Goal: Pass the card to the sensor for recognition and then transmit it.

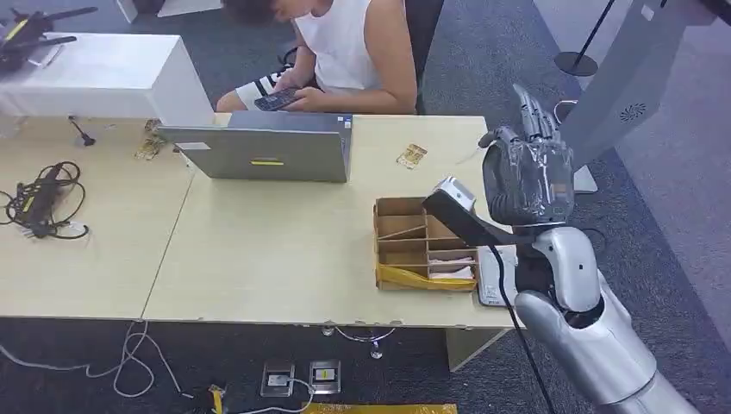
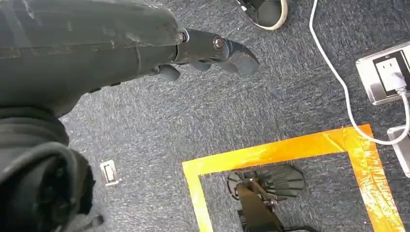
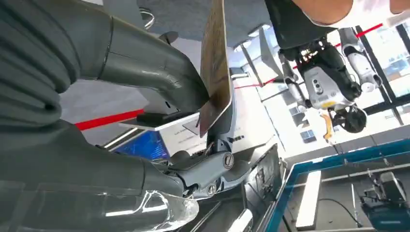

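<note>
We have the card pinched between thumb and fingers of our right hand, raised at about two o'clock from the box of cards on the table. The grey kiosk, which we judge carries the sensor, stands at one o'clock just beyond the hand. Our left hand hangs over the carpet holding nothing, fingers loosely curled. Now we want the card's flat face square to the reader, approach slow, pinch firm near one edge so nothing covers the face. The person sits at eleven o'clock, looking at a phone.
</note>
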Available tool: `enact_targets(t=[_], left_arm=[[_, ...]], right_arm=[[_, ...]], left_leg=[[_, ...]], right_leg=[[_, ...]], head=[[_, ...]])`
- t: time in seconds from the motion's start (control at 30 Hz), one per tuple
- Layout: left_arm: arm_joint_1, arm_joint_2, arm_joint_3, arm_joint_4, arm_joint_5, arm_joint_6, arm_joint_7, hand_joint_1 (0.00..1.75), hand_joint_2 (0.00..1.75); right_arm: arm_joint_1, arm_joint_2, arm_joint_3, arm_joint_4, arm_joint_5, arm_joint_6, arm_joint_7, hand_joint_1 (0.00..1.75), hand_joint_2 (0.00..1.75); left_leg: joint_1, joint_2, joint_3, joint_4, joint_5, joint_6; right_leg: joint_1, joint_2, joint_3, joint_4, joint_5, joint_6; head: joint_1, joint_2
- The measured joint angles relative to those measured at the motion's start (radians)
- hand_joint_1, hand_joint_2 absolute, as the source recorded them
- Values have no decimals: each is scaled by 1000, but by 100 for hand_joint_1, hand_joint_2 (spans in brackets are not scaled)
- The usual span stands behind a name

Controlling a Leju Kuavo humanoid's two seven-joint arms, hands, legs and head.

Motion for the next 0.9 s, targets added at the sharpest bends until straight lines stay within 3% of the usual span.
enact_targets(t=[0.1,0.3,0.4,0.9], left_arm=[[-3,-1,-3,0,-13,0,9,0,0],[-27,-5,-26,-1,-61,0,45,0,0],[-46,-10,-42,-3,-91,0,69,0,0],[-90,-31,-83,-45,-204,0,156,0,0]], right_arm=[[-11,0,0,-8,6,13,1,175,175],[-72,2,15,-16,33,111,9,175,175],[-122,28,55,27,51,151,0,175,175],[-355,279,195,568,76,178,-36,175,175]], left_leg=[[0,0,0,0,0,0],[0,0,0,0,0,0],[0,0,-1,0,0,0],[1,-1,-1,0,1,0]], right_leg=[[0,0,0,0,0,0],[0,0,1,0,0,0],[0,0,0,1,0,0],[1,-1,0,1,1,-1]], head=[[0,0],[0,0],[0,0],[0,0]])
